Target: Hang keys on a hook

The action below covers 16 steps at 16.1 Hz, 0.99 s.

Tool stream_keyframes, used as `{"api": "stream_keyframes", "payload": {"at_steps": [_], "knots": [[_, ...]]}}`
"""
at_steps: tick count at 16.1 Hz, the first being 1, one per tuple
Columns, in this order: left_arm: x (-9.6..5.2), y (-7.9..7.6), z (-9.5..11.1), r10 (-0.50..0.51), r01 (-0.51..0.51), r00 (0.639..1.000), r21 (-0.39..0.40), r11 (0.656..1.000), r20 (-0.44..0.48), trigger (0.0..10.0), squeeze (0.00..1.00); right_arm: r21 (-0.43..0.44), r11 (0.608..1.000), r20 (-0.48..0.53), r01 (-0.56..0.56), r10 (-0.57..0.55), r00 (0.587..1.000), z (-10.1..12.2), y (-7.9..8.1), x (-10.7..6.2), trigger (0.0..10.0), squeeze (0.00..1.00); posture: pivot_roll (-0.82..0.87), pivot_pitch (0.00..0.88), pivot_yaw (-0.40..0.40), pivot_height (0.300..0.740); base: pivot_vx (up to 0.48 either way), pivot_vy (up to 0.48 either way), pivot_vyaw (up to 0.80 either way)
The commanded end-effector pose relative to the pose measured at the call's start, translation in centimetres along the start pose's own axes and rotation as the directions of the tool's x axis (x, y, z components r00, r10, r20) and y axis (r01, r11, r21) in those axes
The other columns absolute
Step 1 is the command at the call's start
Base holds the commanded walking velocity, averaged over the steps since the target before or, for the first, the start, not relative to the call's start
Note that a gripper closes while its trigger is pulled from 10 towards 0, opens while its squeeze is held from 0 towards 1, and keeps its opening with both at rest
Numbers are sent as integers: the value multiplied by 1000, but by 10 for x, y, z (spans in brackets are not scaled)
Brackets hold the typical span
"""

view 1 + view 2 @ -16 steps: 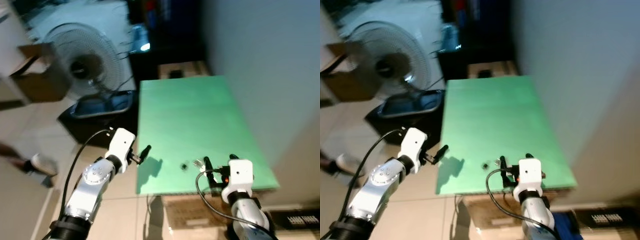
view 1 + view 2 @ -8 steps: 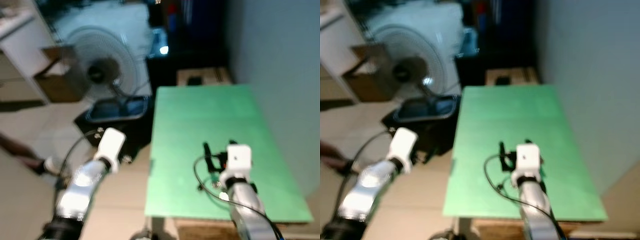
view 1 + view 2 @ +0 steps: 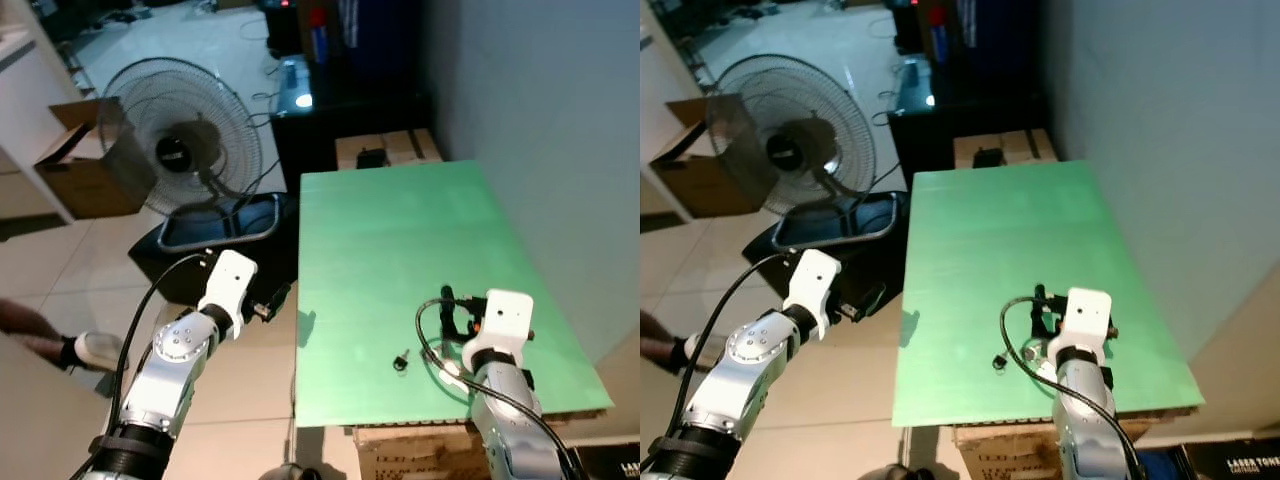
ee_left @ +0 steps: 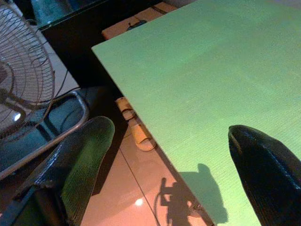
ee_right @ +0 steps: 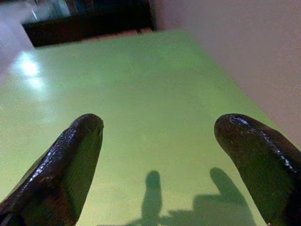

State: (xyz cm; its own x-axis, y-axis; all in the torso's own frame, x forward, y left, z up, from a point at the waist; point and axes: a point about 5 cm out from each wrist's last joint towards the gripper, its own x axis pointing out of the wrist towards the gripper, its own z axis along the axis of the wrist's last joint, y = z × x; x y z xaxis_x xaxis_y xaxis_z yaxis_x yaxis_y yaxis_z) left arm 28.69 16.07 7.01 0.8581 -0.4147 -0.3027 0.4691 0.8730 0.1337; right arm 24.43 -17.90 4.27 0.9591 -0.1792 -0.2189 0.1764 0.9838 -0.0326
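Observation:
A small dark bunch of keys (image 3: 401, 360) lies on the green table (image 3: 400, 230), near its front edge. My right gripper (image 3: 456, 306) hovers low over the table just beyond and to the right of the keys. Its fingers (image 5: 66, 160) stand wide apart with only green tabletop between them, so it is open. My left gripper (image 3: 276, 298) hangs over the floor just off the table's left edge. It is open too, with one finger (image 4: 80, 155) over the dark floor side and the other over the tabletop.
A standing fan (image 3: 180, 150) and a cardboard box (image 3: 85, 160) are at the left, with a dark tub (image 3: 215, 225) at the fan's foot. A grey wall (image 3: 540, 120) runs along the table's right side. A wooden crate (image 3: 385, 150) stands behind the table. A person's shoe (image 3: 85, 350) is at far left.
The camera has swung and steadied. My right gripper has gone further in over the table, so the keys now lie behind it to the left. The left gripper is slightly further off the table's edge.

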Motion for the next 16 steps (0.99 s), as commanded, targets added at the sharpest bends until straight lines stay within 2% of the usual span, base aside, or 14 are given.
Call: {"api": "stream_keyframes", "payload": {"at_steps": [1,4,5,8,10,12,15,16], "knots": [[-2,8,0,13,-13,1000,-1,1000,-10,10000,0,5,1000,-25,9,-9,1000,-4,3,3,10000,0,-87,0,188,727,0,0,0],[-3,11,1,10,-10,1000,5,1000,-11,10000,0,-2,999,-76,32,-32,997,-19,5,8,10000,0,-74,0,196,727,0,0,0],[-5,12,2,11,-11,1000,5,1000,-11,10000,0,9,1000,-93,1,0,996,-24,11,10,10000,0,-69,0,199,727,0,0,0],[-16,13,3,25,-25,1000,-1,1000,-4,10000,0,-61,990,-84,-125,120,989,-29,27,12,10000,0,-30,0,192,727,0,0,0],[-28,13,1,26,-26,999,0,1000,-20,10000,0,-100,982,-116,-158,147,982,-38,29,7,10000,0,-5,0,187,727,0,0,0],[-37,15,-2,31,-31,999,1,1000,-38,10000,0,-104,984,-138,-144,129,982,-47,27,2,10000,0,5,22,191,727,0,0,0],[-46,18,-2,30,-29,998,10,1000,-59,10000,0,-79,987,-156,-141,128,980,-59,36,-5,10000,0,19,49,220,727,0,0,0],[-51,21,3,28,-26,997,24,999,-65,10000,0,-62,987,-148,-149,139,979,-61,43,-9,10000,0,31,62,239,727,0,0,0]]}}
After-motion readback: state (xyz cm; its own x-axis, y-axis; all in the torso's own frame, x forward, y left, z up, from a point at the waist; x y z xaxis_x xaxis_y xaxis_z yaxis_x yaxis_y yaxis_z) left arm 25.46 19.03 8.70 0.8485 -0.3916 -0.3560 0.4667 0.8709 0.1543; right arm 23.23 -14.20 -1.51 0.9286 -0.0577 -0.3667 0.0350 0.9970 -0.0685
